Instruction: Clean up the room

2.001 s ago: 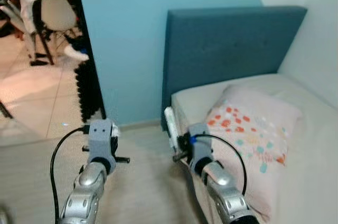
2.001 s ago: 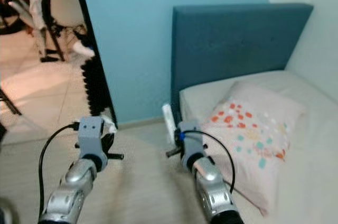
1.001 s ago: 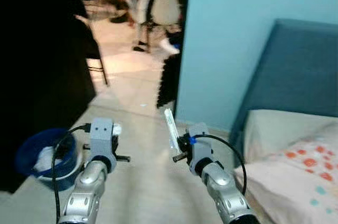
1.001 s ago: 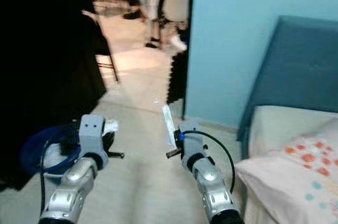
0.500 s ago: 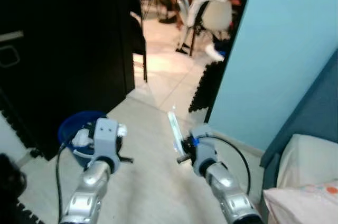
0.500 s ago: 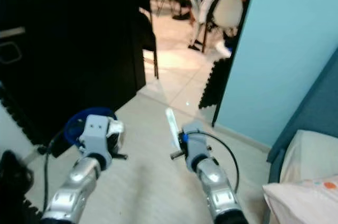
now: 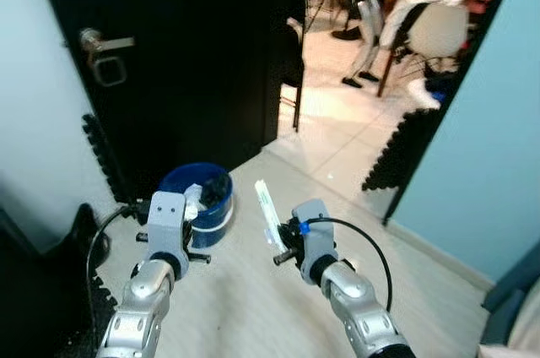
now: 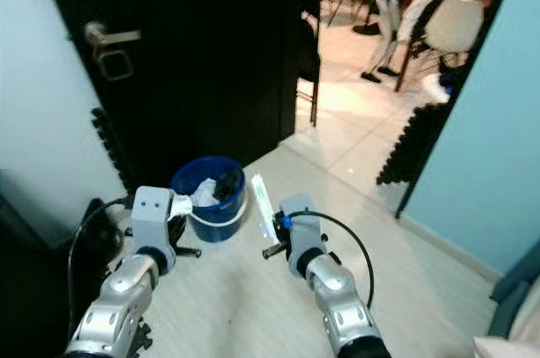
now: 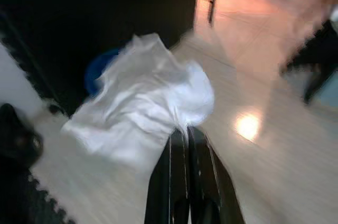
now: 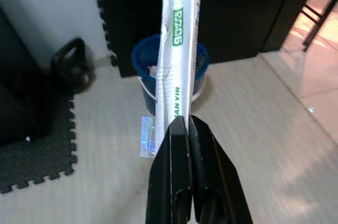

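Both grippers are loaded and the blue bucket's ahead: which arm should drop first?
Left, probably: the left gripper with the crumpled tissue sits nearest the blue bucket.

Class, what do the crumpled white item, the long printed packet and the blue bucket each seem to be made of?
Crumpled white item: probably tissue or thin plastic, soft creases, slight sheen.
Long printed packet: likely glossy plastic film, folded lengthwise, green lettering.
Blue bucket: seemingly moulded plastic, smooth wall with a pale band.
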Motion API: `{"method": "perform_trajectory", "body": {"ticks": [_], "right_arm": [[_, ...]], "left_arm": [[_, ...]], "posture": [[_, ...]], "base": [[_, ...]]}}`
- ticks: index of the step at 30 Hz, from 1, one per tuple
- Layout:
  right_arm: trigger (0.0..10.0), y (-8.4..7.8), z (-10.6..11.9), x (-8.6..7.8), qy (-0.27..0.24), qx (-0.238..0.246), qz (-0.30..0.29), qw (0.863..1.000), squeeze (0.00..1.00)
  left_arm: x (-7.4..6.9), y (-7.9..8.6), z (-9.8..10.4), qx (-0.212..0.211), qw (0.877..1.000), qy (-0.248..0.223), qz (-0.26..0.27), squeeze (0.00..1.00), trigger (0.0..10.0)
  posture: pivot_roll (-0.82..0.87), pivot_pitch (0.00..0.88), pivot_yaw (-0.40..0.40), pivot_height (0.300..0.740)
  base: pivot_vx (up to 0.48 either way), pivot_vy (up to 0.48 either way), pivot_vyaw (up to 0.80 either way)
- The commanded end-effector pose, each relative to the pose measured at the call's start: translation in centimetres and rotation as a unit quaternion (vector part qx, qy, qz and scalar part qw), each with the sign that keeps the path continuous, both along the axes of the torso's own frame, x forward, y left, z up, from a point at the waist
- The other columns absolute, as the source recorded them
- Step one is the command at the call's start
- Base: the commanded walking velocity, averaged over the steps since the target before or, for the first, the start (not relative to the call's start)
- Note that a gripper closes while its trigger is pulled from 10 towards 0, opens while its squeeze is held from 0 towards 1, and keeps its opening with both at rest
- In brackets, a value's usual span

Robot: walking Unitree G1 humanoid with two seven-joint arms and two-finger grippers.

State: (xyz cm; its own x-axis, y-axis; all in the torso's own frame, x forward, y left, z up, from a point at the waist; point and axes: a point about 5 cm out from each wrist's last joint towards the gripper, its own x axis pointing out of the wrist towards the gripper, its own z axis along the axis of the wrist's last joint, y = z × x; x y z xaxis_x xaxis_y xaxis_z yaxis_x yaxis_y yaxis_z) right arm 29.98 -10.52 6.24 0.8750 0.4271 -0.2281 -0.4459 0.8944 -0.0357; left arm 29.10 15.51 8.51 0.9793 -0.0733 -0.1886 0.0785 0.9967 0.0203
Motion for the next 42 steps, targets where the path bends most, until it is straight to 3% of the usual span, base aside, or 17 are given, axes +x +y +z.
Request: {"method": "perform_trajectory", "body": {"ticks": [1, 9, 20, 42], "right_arm": [[10.0, 0.7, -0.3, -0.3, 0.007, 0.007, 0.012, 1.0, 0.0], [10.0, 0.7, -0.3, -0.3, 0.009, 0.005, 0.017, 1.0, 0.0], [10.0, 0.5, -0.6, -0.2, 0.018, 0.019, 0.004, 1.0, 0.0], [10.0, 0.6, -0.6, -0.2, 0.01, 0.012, 0.018, 1.0, 0.0]], "left_arm": [[-0.2, 0.2, -0.3, -0.002, 1.0, 0.009, 0.003, 0.0, 10.0], [-0.2, 0.4, -0.2, 0.001, 1.0, 0.005, 0.006, 0.0, 10.0], [0.0, 0.2, 0.4, -0.01, 1.0, -0.018, -0.002, 0.0, 10.0], [0.2, 0.2, 0.8, -0.027, 0.999, -0.032, 0.004, 0.0, 10.0]], "posture": [[0.04, 0.0, -0.058, 0.74], [0.04, 0.0, -0.065, 0.74], [0.05, 0.0, -0.063, 0.74], [0.04, 0.0, -0.064, 0.74]], "base": [[0.0, 0.0, 0.8], [0.0, 0.0, 0.8], [0.0, 0.0, 0.0], [0.347, 0.0, 0.0]]}}
